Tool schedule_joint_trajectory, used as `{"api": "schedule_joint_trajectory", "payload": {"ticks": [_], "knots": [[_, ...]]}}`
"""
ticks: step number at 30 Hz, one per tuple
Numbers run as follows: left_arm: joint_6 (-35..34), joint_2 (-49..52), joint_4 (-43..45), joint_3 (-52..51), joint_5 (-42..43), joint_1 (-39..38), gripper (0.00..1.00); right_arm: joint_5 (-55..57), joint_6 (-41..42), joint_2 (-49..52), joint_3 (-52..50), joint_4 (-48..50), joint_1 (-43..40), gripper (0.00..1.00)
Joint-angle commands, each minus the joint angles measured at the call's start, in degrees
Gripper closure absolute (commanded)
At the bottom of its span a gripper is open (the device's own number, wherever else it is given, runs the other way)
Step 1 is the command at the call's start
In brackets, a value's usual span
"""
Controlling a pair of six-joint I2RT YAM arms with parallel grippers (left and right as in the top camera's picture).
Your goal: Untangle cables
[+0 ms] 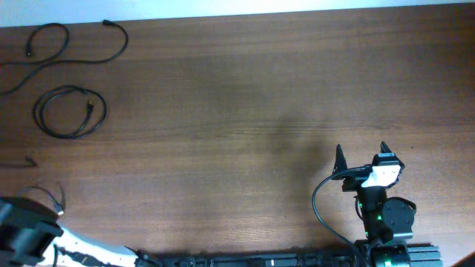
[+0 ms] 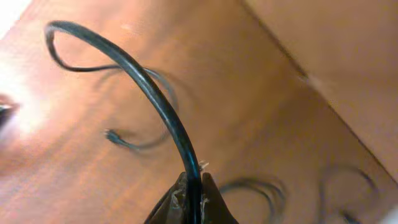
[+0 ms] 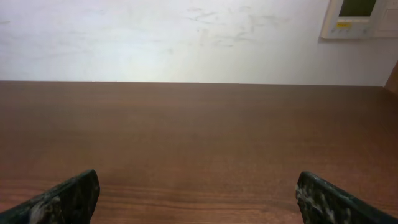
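My left gripper [image 2: 194,190] is shut on a thin black cable [image 2: 155,93] that arcs up and to the left, off the table. In the overhead view the left arm [image 1: 30,226] is at the bottom left corner, with a thin piece of cable [image 1: 53,194] beside it. A coiled cable [image 1: 70,111] lies at the left of the table. A loose wavy cable [image 1: 119,46] lies at the top left. Both show blurred under the left wrist. My right gripper [image 1: 361,157] is open and empty at the lower right, far from all cables; its fingers [image 3: 198,199] frame bare wood.
The brown wooden table [image 1: 245,111] runs to a white wall [image 3: 186,37] with a white panel [image 3: 360,18] on it. A short dark cord end [image 1: 18,163] shows at the table's left edge. The right arm's thick black wire [image 1: 319,200] loops beside its base.
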Motion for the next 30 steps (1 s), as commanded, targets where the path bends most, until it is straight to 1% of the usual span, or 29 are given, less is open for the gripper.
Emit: {"api": "schedule_joint_trajectory", "payload": {"ticks": [1, 2, 5, 7, 9, 10, 12, 15, 16, 17, 18, 19, 20, 23, 24, 29, 30], "knots": [[-1.03, -0.55, 1.79, -8.70, 0.15, 3.72, 0.87, 0.28, 0.22, -0.22, -0.31, -0.35, 0.31, 0.02], [-0.59, -0.55, 2.86, -10.88, 1.44, 4.17, 0.86, 0.28, 0.22, -0.22, -0.31, -0.35, 0.31, 0.02], [9.97, -0.55, 10.29, -17.03, 9.22, 4.74, 0.86, 0.28, 0.22, -0.22, -0.31, -0.35, 0.31, 0.02], [10.10, -0.55, 11.52, -19.47, 12.79, 4.72, 0.78, 0.28, 0.22, -0.22, -0.31, -0.35, 0.31, 0.02], [10.91, -0.55, 13.07, -21.35, 15.91, 4.68, 0.66, 0.28, 0.22, -0.22, -0.31, -0.35, 0.31, 0.02], [13.03, -0.55, 13.99, -21.64, 16.63, 4.68, 0.65, 0.28, 0.22, -0.22, -0.31, -0.35, 0.31, 0.02], [17.42, -0.55, 14.91, -21.64, 16.83, 4.37, 0.58, 0.28, 0.22, -0.22, -0.31, -0.35, 0.31, 0.02], [18.34, -0.55, 14.71, -21.64, 16.74, 4.35, 0.52, 0.28, 0.20, -0.22, -0.31, -0.35, 0.31, 0.02], [18.84, -0.55, 14.47, -21.64, 17.05, 4.24, 0.61, 0.28, 0.22, -0.22, -0.31, -0.35, 0.31, 0.02], [23.63, -0.55, 14.73, -21.64, 19.76, 3.98, 0.74, 0.28, 0.22, -0.22, -0.31, -0.35, 0.31, 0.02], [28.35, -0.55, 15.26, -21.64, 22.60, 3.80, 0.77, 0.28, 0.22, -0.22, -0.31, -0.35, 0.31, 0.02], [31.12, -0.55, 15.91, -21.64, 24.46, 3.56, 0.84, 0.28, 0.22, -0.22, -0.31, -0.35, 0.31, 0.02], [34.34, -0.55, 16.15, -21.64, 25.83, 3.02, 0.99, 0.28, 0.22, -0.22, -0.31, -0.35, 0.31, 0.02], [38.21, -0.55, 16.20, -21.64, 25.92, 1.27, 1.00, 0.28, 0.22, -0.22, -0.31, -0.35, 0.31, 0.02], [40.50, -0.55, 16.20, -21.64, 25.70, 0.15, 1.00, 0.28, 0.22, -0.22, -0.31, -0.35, 0.31, 0.02], [41.03, -0.55, 14.58, -21.66, 14.49, -4.63, 0.99, 0.28, 0.22, -0.22, -0.31, -0.35, 0.31, 0.02], [41.00, -0.55, 14.62, -21.66, 14.29, -4.90, 0.98, 0.28, 0.22, -0.22, -0.31, -0.35, 0.31, 0.02]]}}
